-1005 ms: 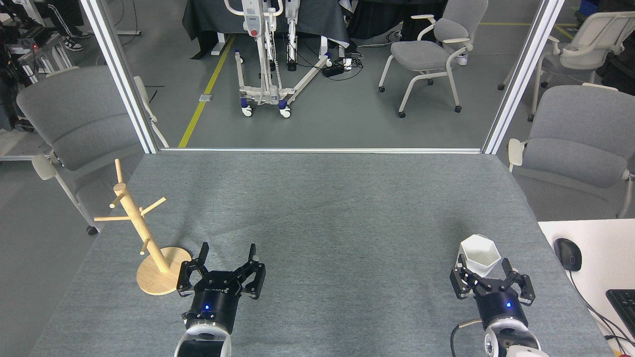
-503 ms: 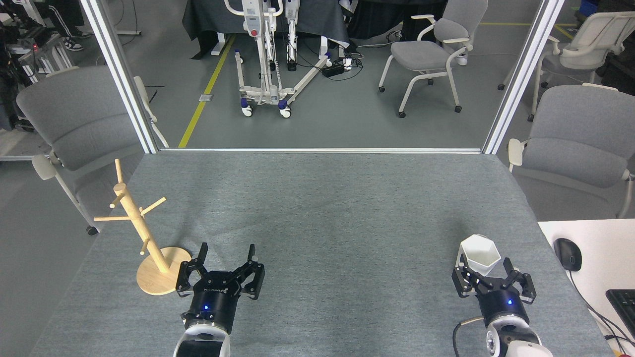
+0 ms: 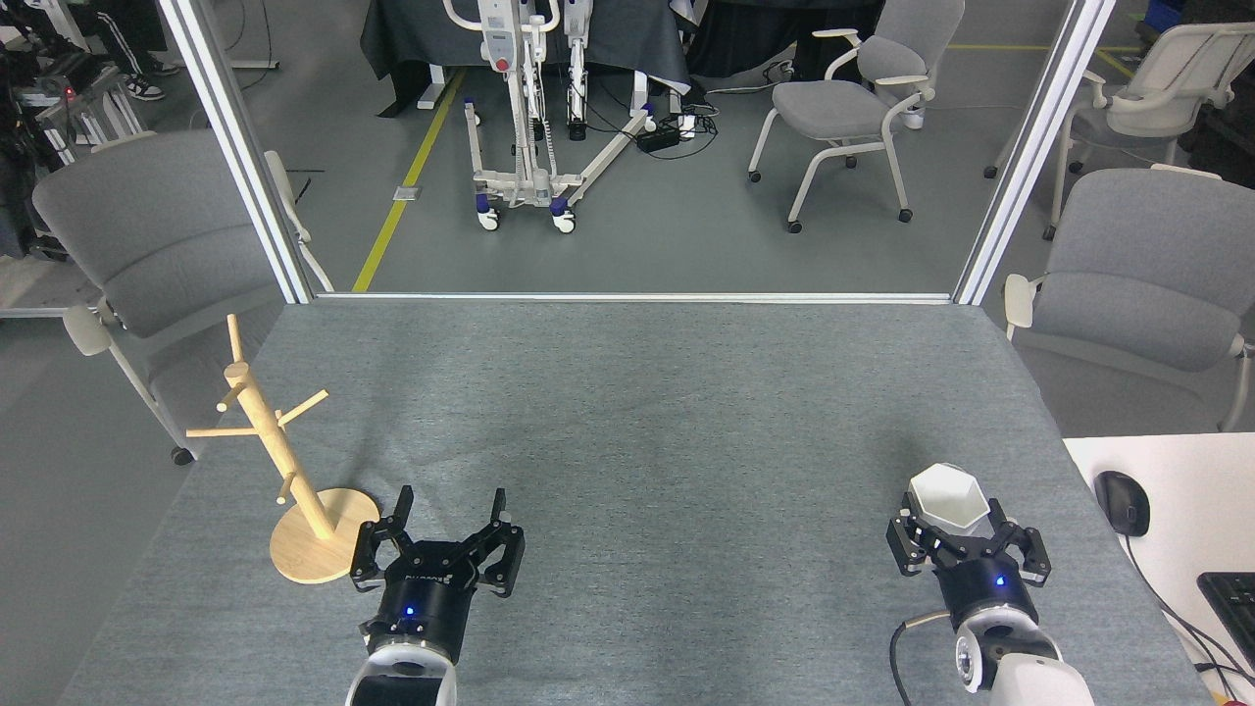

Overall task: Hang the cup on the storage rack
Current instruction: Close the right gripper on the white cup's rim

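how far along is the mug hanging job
Early stage. Nothing is hung: every peg of the wooden mug tree is bare. In hand: nothing yet; the right gripper has its open fingers around the white faceted mug, which appears to sit on the grey table. The left gripper is open beside the tree's base. Left: grip, lift, carry across, hook on a peg.

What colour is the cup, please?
Plain white, matte; the cup shows best in the head view.

I am seeing pale smooth wood in the storage rack (image 3: 284, 469), matt white facets on the cup (image 3: 947, 497), rough grey woven cloth over the table (image 3: 637, 412), and glossy black plastic on my grippers.
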Motion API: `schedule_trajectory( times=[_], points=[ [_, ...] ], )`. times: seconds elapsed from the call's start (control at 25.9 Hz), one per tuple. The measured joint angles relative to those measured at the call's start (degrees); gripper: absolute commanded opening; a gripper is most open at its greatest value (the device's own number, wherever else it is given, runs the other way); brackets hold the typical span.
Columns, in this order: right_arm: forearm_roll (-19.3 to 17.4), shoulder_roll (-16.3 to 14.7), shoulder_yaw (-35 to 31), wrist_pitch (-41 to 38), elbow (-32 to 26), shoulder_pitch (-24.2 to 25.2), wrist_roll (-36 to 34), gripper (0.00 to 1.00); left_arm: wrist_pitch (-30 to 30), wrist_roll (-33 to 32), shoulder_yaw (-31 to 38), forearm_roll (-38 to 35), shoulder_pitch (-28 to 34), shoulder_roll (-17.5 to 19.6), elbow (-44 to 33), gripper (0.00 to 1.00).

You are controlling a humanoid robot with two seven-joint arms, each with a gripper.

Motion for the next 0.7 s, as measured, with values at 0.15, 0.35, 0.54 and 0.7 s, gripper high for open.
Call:
schedule_trajectory(
  times=[0.15, 0.35, 0.54, 0.7],
  points=[
    [0.0, -0.1, 0.0, 0.0, 2.1, -1.6, 0.1, 0.99, 0.0, 0.0, 0.0, 0.0, 0.0, 0.0, 0.2, 1.00],
    [0.0, -0.1, 0.0, 0.2, 4.4, -3.2, 0.4, 0.99, 0.0, 0.0, 0.0, 0.0, -0.1, 0.0, 0.5, 1.00],
    [0.1, -0.1, 0.0, 0.2, 5.3, -3.8, 0.5, 0.99, 0.0, 0.0, 0.0, 0.0, -0.1, 0.0, 1.0, 1.00],
    [0.3, -0.1, 0.3, 0.4, 6.3, -4.1, 0.4, 0.99, 0.0, 0.0, 0.1, 0.0, -0.2, 0.0, 1.1, 0.99]
  ],
)
